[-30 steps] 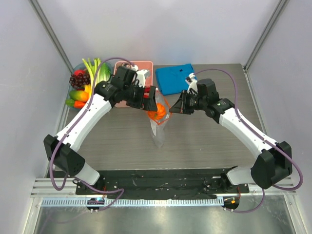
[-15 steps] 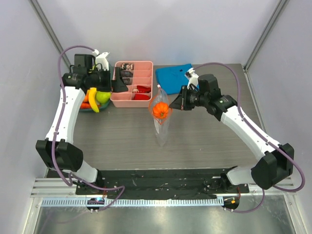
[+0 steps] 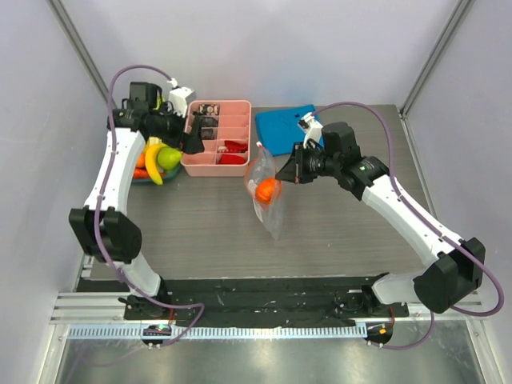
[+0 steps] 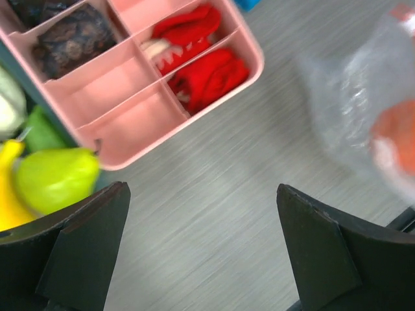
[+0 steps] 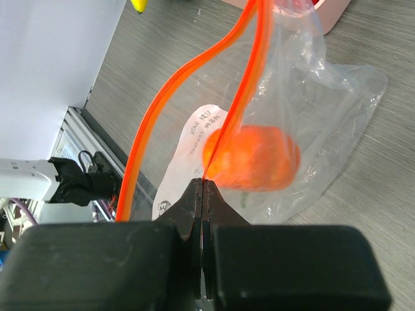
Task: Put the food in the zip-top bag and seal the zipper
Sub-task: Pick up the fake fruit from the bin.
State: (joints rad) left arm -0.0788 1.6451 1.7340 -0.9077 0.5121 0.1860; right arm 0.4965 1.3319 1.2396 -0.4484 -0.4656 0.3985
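My right gripper (image 3: 282,172) is shut on the orange-red zipper (image 5: 241,107) of the clear zip-top bag (image 3: 268,210) and holds it up by that edge. The bag's mouth gapes, with the two zipper strips apart in the right wrist view. One orange food piece (image 3: 268,190) lies inside the bag (image 5: 337,97). My left gripper (image 3: 194,142) is open and empty above the table, by the pink tray's left edge. A yellow banana (image 3: 154,152), a green pear (image 3: 169,158) and orange pieces (image 3: 141,165) lie in a pile at the far left. The pear (image 4: 55,179) shows in the left wrist view.
A pink compartment tray (image 3: 218,166) with dark and red items stands at the back, between the food pile and the bag. A folded blue cloth (image 3: 282,128) lies at the back, behind my right gripper. The tray (image 4: 130,123) fills the left wrist view's upper left.
My left arm left the bag, swung to the food pile and now hovers by the tray's left edge. The bag's lower end has swung to the right in my right gripper.
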